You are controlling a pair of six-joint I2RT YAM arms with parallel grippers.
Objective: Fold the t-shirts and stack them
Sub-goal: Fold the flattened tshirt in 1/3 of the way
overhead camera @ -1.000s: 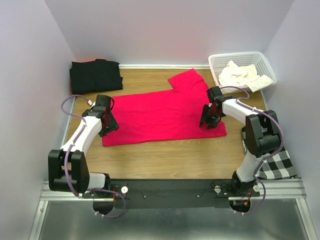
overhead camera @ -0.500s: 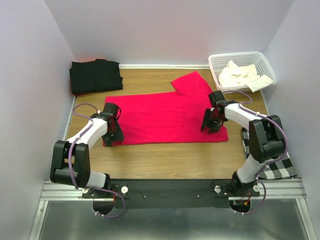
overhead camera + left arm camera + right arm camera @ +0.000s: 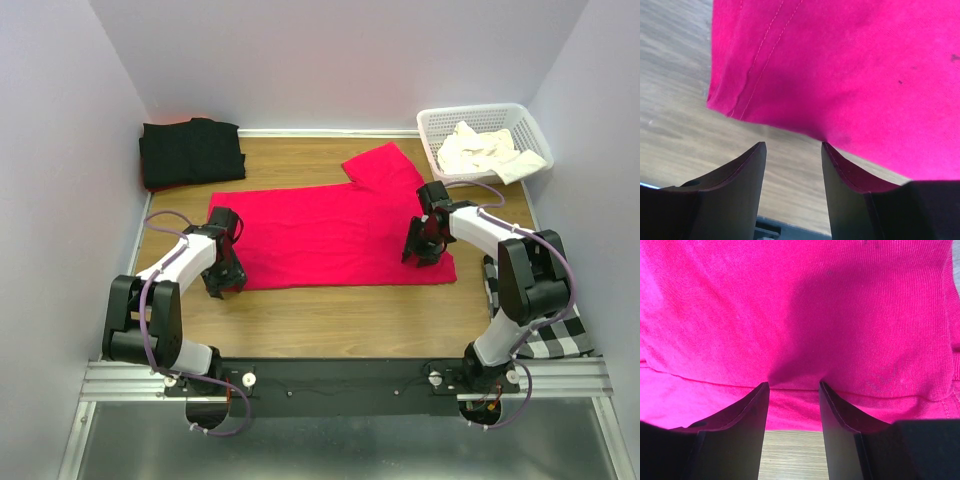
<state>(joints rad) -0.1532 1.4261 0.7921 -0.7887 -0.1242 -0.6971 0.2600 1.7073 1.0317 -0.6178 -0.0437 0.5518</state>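
Shirt update: the red tee (image 3: 330, 230) lies flat mid-desk (image 3: 330, 315), one sleeve poking toward the basket (image 3: 432, 120). We see the left claw (image 3: 792, 145) at the tee's near left corner, fingers apart. Bare wood shows between them and the hem sits right at the tips. The right claw (image 3: 792, 385) is down on the near right corner, fingers also apart, with a little pucker of fabric at the tips. The black tee (image 3: 192, 152) sits folded in the far left corner, and the cream tee (image 3: 480, 150) is crumpled in the basket.
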